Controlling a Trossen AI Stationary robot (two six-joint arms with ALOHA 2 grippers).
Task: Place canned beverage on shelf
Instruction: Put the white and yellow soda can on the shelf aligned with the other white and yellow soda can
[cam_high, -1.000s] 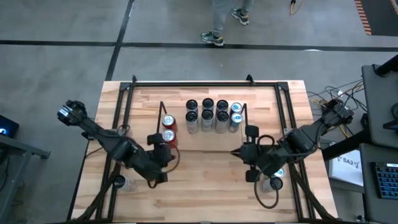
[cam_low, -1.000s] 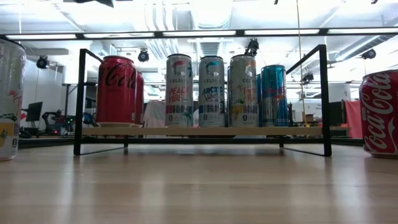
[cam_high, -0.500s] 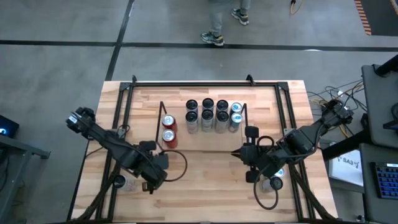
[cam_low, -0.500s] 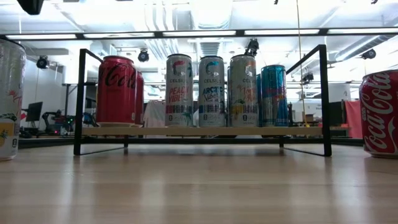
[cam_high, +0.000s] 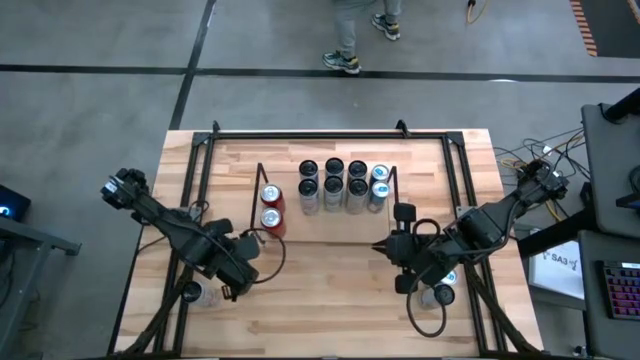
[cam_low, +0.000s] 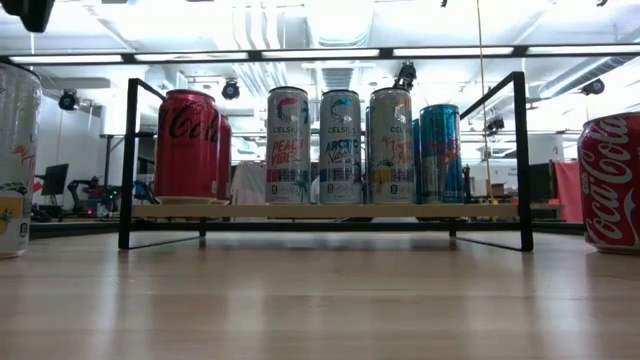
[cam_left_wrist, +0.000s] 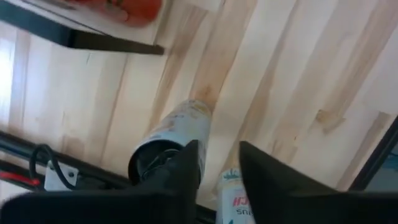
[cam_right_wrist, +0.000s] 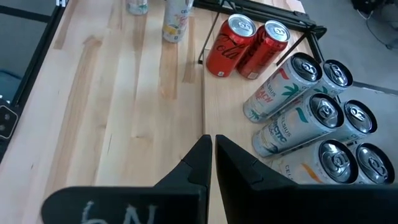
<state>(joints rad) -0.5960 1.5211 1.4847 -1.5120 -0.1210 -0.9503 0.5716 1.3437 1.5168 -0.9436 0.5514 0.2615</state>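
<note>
The shelf (cam_high: 258, 200), a low wire rack with a wood base (cam_low: 330, 212), holds two red cola cans (cam_high: 270, 205) at its left end and several slim cans (cam_high: 340, 185) beside them. Two loose cans (cam_high: 203, 294) stand near the table's near left edge. My left gripper (cam_high: 238, 280) points down just above and beside them. Its fingers stand apart with nothing between them (cam_left_wrist: 219, 155), over a white can (cam_left_wrist: 171, 140) and a second can (cam_left_wrist: 233, 199). My right gripper (cam_high: 380, 247) waits shut (cam_right_wrist: 209, 146) in front of the shelf's right end.
More loose cans (cam_high: 440, 290) stand near the right arm, one of them a red cola can (cam_low: 610, 180). A black tubular frame (cam_high: 200, 160) runs around the table. Bare wood (cam_high: 320, 290) lies between the two arms. A person's legs (cam_high: 350, 40) show beyond the far edge.
My left gripper has drawn back from the shelf's left end, by the red cans, toward the table's near left corner and the loose cans. It has tipped over and now points down. The red cans stay on the shelf.
</note>
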